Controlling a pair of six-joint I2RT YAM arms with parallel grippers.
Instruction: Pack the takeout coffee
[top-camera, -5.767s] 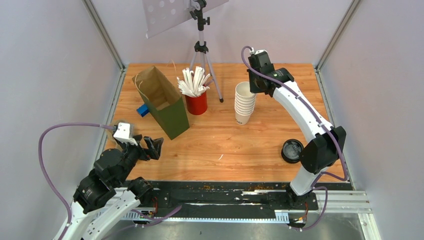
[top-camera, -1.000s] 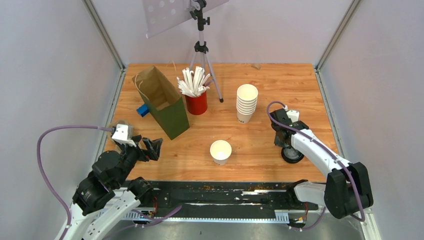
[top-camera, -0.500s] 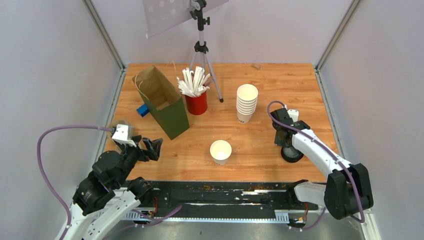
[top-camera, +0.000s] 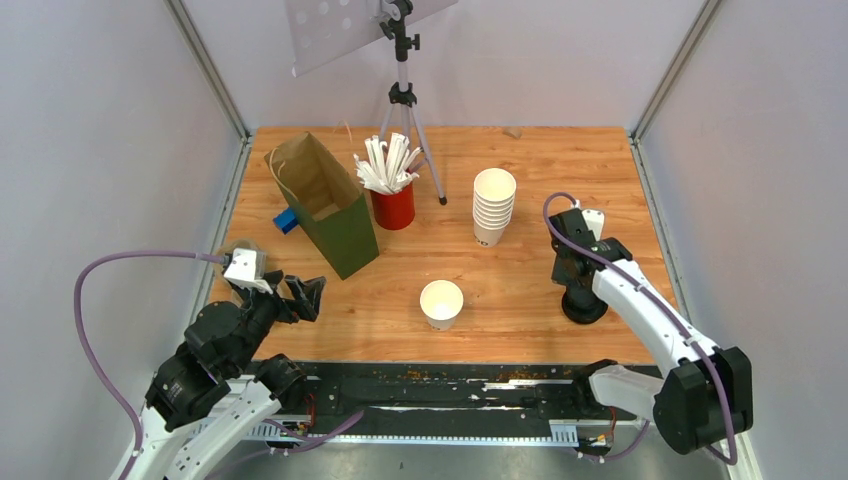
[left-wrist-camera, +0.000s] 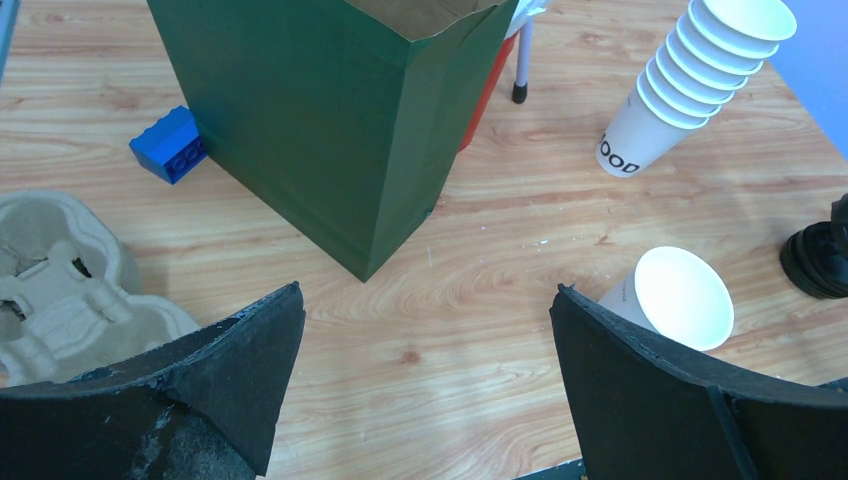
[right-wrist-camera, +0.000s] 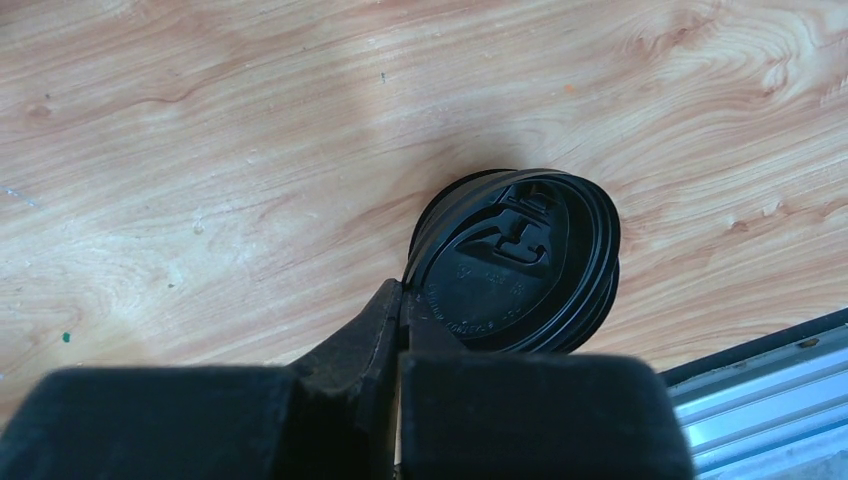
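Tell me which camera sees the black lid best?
Right wrist: the black lid looks big, its raised markings clear, its edge pinched by the fingers of the right gripper. Top external shows a small dark disc under that gripper. Left wrist catches only a piece at its right edge.

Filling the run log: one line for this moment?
right gripper: shut on lid | left gripper: open | cup: upright, lidless

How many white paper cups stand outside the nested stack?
1. The single cup stands upright and lidless near the front edge of the table, apart from the stack behind it. The bag could hide others.
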